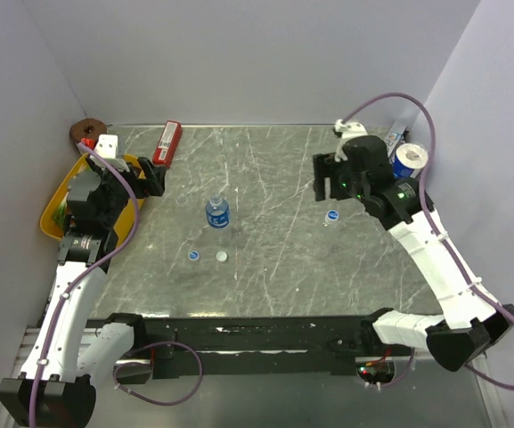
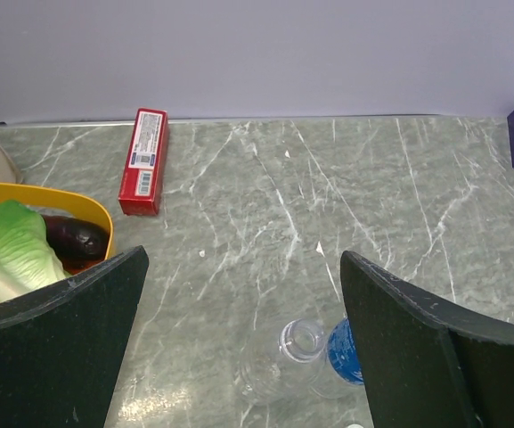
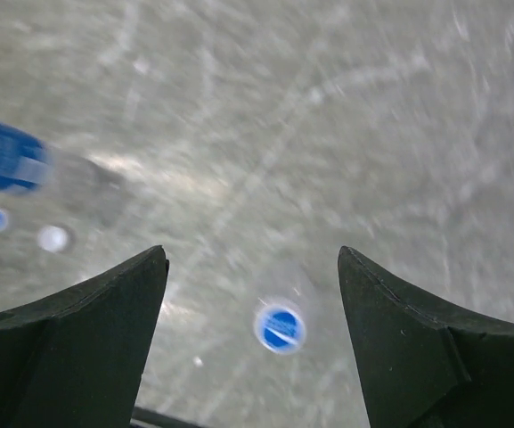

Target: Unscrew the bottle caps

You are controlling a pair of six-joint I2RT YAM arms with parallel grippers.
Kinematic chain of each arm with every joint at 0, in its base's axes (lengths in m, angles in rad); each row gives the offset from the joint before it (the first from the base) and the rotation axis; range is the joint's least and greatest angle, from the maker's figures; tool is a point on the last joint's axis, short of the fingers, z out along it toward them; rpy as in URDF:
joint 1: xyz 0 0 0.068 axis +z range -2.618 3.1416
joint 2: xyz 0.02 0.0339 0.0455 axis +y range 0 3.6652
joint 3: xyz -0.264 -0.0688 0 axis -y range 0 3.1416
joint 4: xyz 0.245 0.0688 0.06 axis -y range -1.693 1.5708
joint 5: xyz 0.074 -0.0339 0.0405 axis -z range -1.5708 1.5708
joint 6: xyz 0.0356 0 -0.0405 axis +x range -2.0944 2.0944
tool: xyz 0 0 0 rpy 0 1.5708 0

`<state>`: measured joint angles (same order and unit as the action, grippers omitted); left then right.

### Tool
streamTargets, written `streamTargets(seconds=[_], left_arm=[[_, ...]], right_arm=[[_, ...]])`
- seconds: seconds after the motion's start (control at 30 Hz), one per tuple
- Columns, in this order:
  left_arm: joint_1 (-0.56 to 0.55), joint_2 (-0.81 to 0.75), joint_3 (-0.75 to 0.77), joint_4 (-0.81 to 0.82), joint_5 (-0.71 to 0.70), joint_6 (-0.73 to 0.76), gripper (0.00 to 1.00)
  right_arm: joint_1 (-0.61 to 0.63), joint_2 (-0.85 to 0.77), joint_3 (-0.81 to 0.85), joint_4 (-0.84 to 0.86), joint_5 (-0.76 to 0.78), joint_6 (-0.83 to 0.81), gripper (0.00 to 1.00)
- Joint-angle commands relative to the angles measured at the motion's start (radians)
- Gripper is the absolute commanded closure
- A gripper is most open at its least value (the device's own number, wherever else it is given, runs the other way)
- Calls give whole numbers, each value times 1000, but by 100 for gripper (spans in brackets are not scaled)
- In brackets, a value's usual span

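Bottle caps (image 1: 223, 256) lay loose on the grey marbled surface (image 1: 274, 267). A blue cap (image 1: 193, 256) and a white cap (image 1: 223, 256) sat side by side, just in front of a bottle (image 1: 217, 212), which stood upright with its mouth open and a blue label round it. A third cap (image 1: 331, 216), blue-topped, sat well to the right, below the right hand (image 1: 326, 178). The blurred wrist view left it unclear whether this cap rested on the surface or on something clear. That hand was spread, gripping nothing. The left hand (image 1: 154, 183), also spread wide, hung beside the yellow tray (image 1: 50, 209), near the red box (image 1: 167, 143).
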<state>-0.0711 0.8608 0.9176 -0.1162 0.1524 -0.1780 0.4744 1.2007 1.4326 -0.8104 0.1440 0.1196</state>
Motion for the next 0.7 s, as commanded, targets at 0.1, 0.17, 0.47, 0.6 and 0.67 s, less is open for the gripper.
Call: streamTargets(seconds=[0.1,0.17,0.47,0.6,0.67], left_arm=[[-7,-8,-3,36,15,15,4],[-7,-6,-3,38,16,15,4],[-10,-6,-3,36,18,18,4],[-10,-6,-5,38,18,18,4],[-10,-6,-3,36,18,18,4]], right_arm=[[-74,-53,-89,-158,-47,35,16],[-77,-53,-113,-139,-63,40,16],[-79,-29,-185,-75,-103,58,27],[-77,-20,-215,-43,-71,58,36],[-77,-9,-212,-45,-67,57,40]])
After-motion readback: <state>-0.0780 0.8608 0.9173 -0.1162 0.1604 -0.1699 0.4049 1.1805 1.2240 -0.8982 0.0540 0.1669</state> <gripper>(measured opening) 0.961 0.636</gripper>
